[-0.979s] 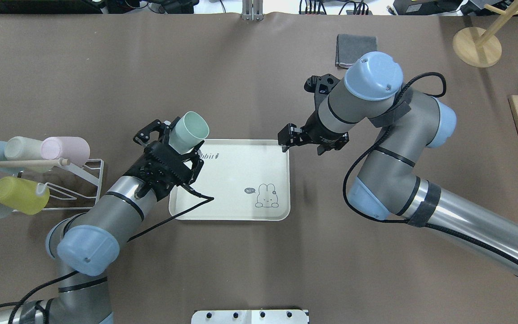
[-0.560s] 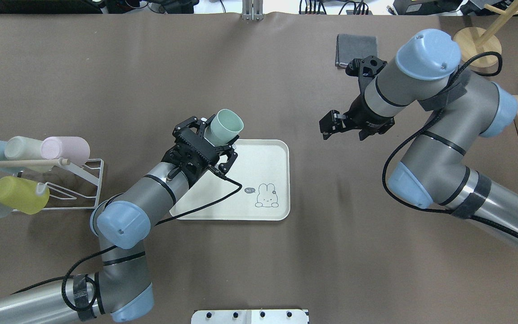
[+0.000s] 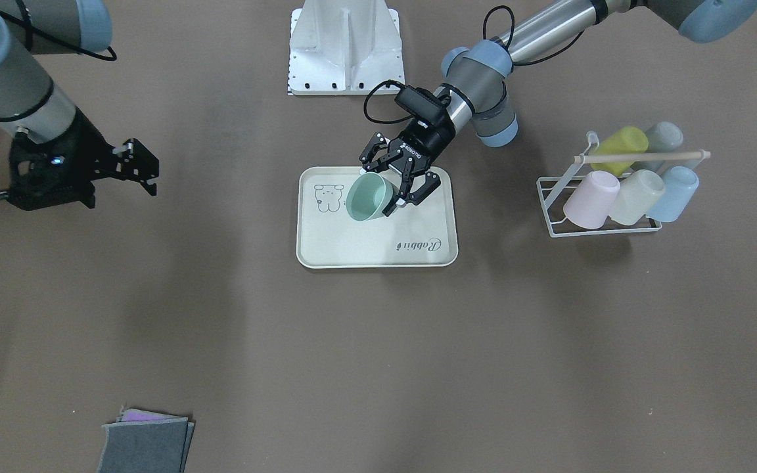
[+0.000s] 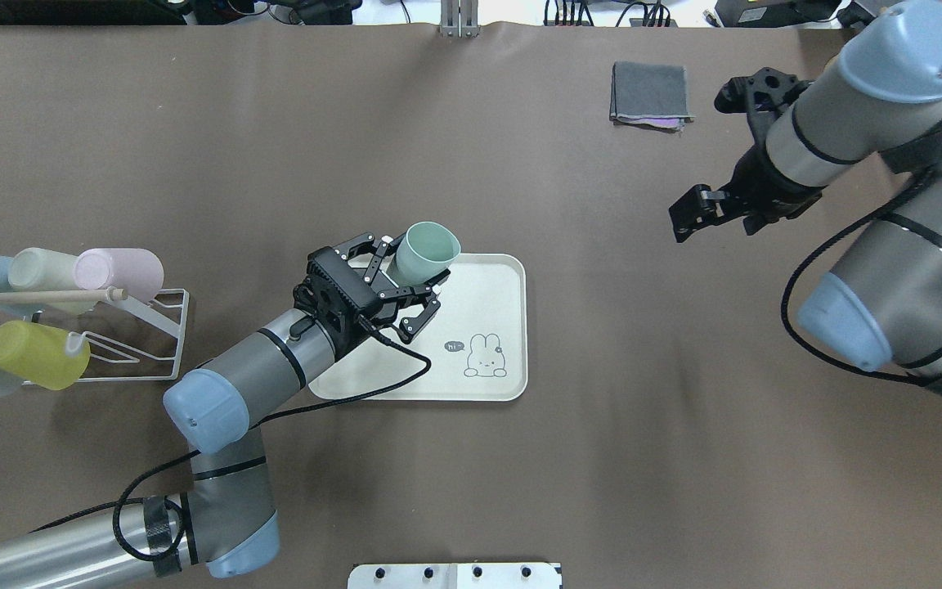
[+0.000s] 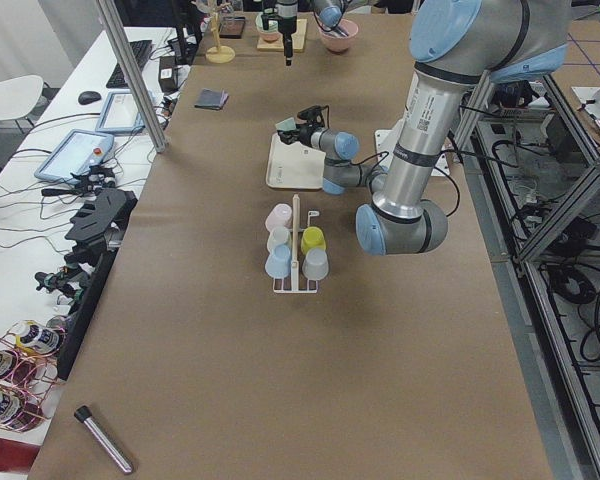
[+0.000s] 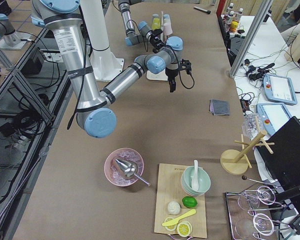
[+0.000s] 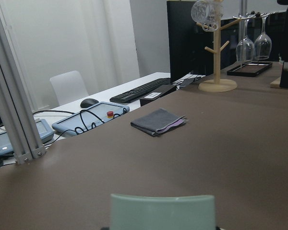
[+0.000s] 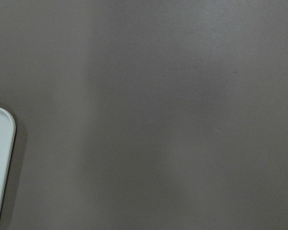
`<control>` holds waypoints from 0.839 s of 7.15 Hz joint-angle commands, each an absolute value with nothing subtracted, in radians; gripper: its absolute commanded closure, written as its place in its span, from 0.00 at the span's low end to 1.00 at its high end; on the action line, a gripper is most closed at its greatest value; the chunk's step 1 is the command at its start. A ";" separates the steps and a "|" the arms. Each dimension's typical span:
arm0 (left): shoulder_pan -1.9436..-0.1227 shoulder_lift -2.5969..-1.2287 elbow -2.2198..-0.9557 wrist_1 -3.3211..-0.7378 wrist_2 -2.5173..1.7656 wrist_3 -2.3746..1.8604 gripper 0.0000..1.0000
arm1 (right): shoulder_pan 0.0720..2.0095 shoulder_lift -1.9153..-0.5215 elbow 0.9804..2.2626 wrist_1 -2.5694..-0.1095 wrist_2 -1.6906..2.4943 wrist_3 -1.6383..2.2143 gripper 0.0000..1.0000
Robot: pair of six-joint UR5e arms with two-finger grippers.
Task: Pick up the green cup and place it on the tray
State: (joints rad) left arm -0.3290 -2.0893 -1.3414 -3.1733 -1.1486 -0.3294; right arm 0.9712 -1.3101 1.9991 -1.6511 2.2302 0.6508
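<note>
The green cup [image 4: 428, 249] is tilted, mouth facing away from the robot, and hangs just above the far left part of the tray [image 4: 491, 298]. My left gripper [image 4: 407, 276] is shut on the cup's base end. In the front-facing view the green cup [image 3: 368, 197] sits over the tray [image 3: 352, 246] beside the bear drawing, held by my left gripper [image 3: 393, 176]. The cup's rim [image 7: 162, 211] fills the bottom of the left wrist view. My right gripper [image 4: 688, 214] is open and holds nothing, far to the right of the tray. A tray corner [image 8: 0, 158] shows in the right wrist view.
A white wire rack [image 4: 162, 319] with several pastel cups lying on it stands at the table's left. A folded grey cloth [image 4: 651, 92] lies at the far right. The robot's white base plate [image 4: 455, 575] is at the near edge.
My left gripper has carried the green cup rightward, from the tray's left corner to over the tray. The right arm has swung away from the tray to the far right.
</note>
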 commanded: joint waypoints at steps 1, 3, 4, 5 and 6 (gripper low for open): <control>-0.325 -2.094 -1.258 -3.309 -1.161 -0.308 1.00 | 1.121 -1.428 2.033 -1.670 2.340 0.501 0.00; -0.325 -2.109 -1.255 -3.294 -1.210 -0.320 1.00 | 1.251 -1.511 1.984 -1.670 2.344 0.328 0.00; -0.327 -2.111 -1.255 -3.243 -1.225 -0.349 1.00 | 1.296 -1.514 1.949 -1.669 2.336 0.286 0.00; -0.330 -2.114 -1.255 -3.188 -1.265 -0.382 1.00 | 1.337 -1.516 1.915 -1.667 2.329 0.250 0.00; -0.333 -2.114 -1.255 -3.157 -1.273 -0.385 1.00 | 1.388 -1.516 1.852 -1.663 2.327 0.165 0.00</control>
State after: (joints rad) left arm -0.3294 -2.1122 -1.2551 -3.2036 -1.2513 -0.3688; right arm 1.3272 -1.5127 1.9159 -1.6670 2.3314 0.2510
